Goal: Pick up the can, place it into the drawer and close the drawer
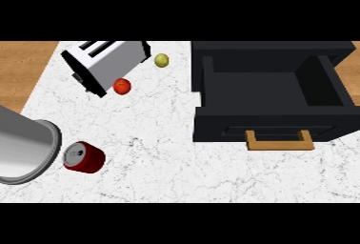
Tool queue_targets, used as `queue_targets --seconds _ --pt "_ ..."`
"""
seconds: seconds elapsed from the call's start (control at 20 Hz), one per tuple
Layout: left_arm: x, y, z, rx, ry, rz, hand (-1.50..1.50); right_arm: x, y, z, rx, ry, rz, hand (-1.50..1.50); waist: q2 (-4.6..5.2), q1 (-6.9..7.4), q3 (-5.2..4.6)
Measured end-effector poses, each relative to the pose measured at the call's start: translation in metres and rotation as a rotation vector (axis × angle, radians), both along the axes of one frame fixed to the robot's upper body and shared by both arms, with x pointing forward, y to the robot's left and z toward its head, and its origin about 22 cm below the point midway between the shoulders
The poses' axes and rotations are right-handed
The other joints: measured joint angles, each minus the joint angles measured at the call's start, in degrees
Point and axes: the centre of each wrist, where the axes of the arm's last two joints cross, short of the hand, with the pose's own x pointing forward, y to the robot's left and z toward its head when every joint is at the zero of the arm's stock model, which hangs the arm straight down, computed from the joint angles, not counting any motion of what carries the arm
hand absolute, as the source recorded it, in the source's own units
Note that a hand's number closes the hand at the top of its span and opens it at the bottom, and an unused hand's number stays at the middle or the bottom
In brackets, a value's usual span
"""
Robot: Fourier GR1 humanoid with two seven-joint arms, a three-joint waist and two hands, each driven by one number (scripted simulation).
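Note:
The can is red with a silver top and stands upright on the white marble counter at the lower left. The black drawer is pulled open at the right and its inside looks empty. Its wooden handle faces the view's lower edge. Neither black hand shows anywhere. A wide grey cylinder comes in from the left edge, and its rimmed end lies right beside the can on the can's left. I cannot tell whether they touch.
A silver toaster lies at an angle at the back left. A small red fruit sits just in front of it and a yellow-green fruit to its right. Brown wood borders the counter's left edge.

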Motion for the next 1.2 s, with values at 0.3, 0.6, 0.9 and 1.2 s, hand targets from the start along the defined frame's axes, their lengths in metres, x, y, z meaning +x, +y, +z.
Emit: queue_targets --seconds 0.3,0.6,0.9,1.2 --pt "0.013 -0.018 -0.007 -0.02 0.054 -0.009 -1.5 -0.005 -0.005 -0.004 0.002 0.0 0.008 -1.5 0.15 -0.05 -0.08" --pt "0.031 -0.035 -0.029 -0.023 0.089 0.007 -1.5 -0.023 -0.018 0.0 -0.002 0.006 0.005 -1.5 0.34 -0.35 -0.18" --pt "0.041 -0.053 -0.061 0.006 0.106 0.014 -1.5 -0.024 -0.017 0.001 -0.005 0.006 0.003 -1.5 0.39 -0.19 -0.23" --pt "0.05 -0.062 -0.098 0.037 0.115 0.044 -1.5 -0.028 -0.016 0.003 -0.004 0.006 0.006 -1.5 0.41 -0.23 -0.23"
